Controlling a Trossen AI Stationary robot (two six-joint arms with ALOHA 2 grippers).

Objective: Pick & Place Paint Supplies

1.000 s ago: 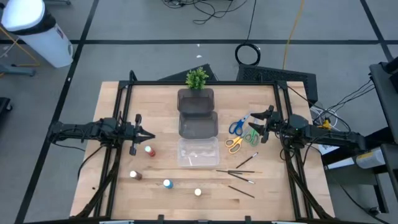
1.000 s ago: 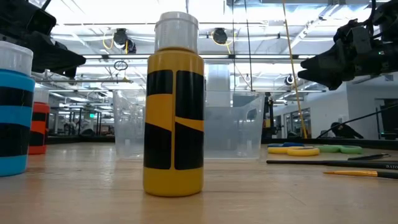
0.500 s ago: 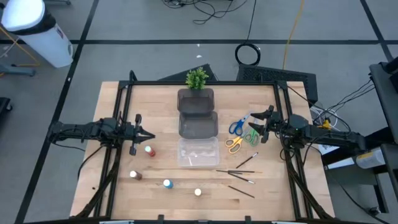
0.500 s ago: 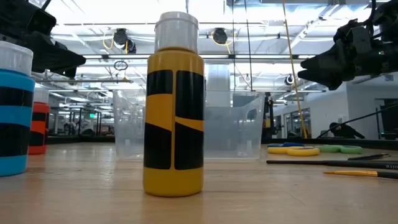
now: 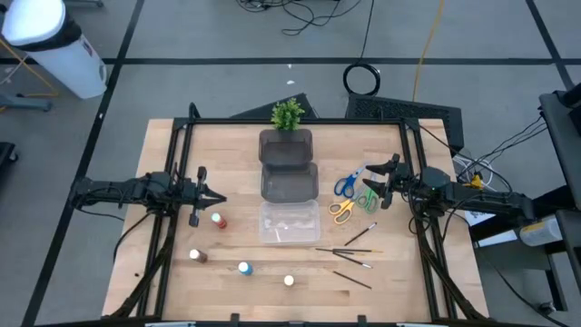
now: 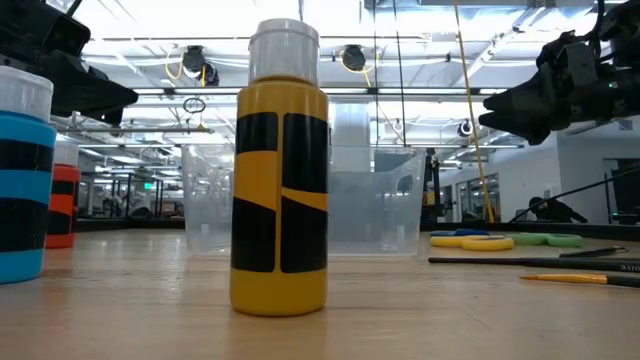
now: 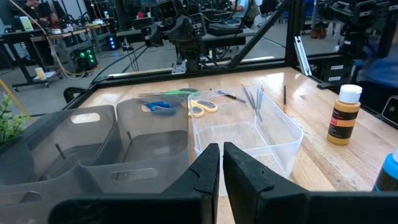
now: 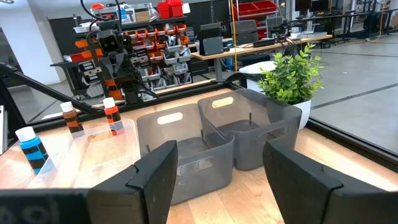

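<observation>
My left claw [image 5: 216, 197] hangs over the table's nine o'clock side, its fingers [image 7: 208, 163] clenched together on nothing. My right claw [image 5: 370, 188] hangs at the three o'clock side with its fingers [image 8: 157, 167] partly open and released, nothing between them.

Down the middle of the table [image 5: 163, 154] runs a line: a small potted plant [image 5: 288, 113] at twelve o'clock, then two dark bins [image 5: 286, 147] nested end to end, then a clear bin [image 5: 290, 221] at the centre.

The red bottle [image 5: 218, 220] stands just beside my left claw, toward five o'clock from it. The brown bottle [image 5: 198, 256], the blue bottle [image 5: 243, 268] and the pale bottle [image 5: 289, 281] string out along the six o'clock edge. Close up, the pale one [image 6: 278, 170] is yellow with black blocks and a white cap; I can read no writing on any label.

The blue scissors [image 5: 346, 185], green scissors [image 5: 367, 200] and yellow scissors [image 5: 341, 210] lie bunched just under my right claw. The thin brushes [image 5: 345, 249] lie scattered toward five o'clock, between the clear bin and the table's edge.
</observation>
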